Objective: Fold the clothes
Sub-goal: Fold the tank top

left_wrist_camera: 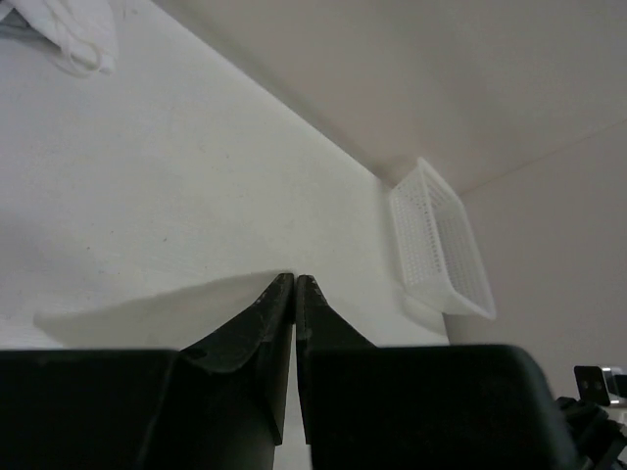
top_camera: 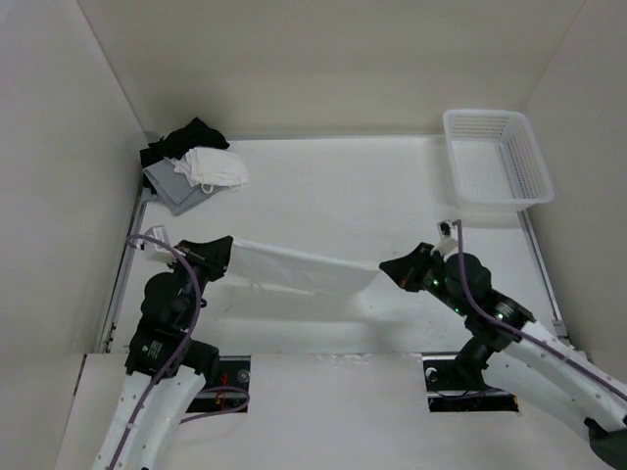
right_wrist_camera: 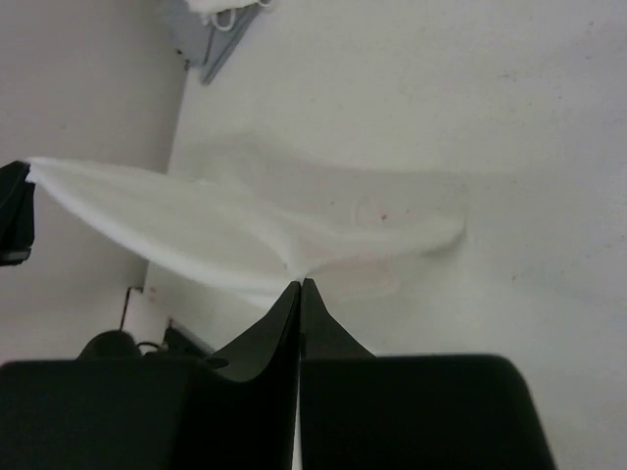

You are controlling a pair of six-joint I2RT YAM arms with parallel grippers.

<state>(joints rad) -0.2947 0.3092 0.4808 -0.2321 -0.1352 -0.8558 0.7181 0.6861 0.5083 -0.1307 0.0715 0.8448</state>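
Right now both tools are pressed together on the white top (top_camera: pixel 304 269): the left tool (top_camera: pixel 225 257) pinches its left end, the right tool (top_camera: pixel 390 266) its right end. The top is stretched between them over the tabletop (top_camera: pixel 343 196), by the middle of the near edge. Both arms are held high, wrists turned inward and facing each other. Far-left corner has the garment heap (top_camera: pixel 191 166), far-right corner the mesh basket (top_camera: pixel 495 157).
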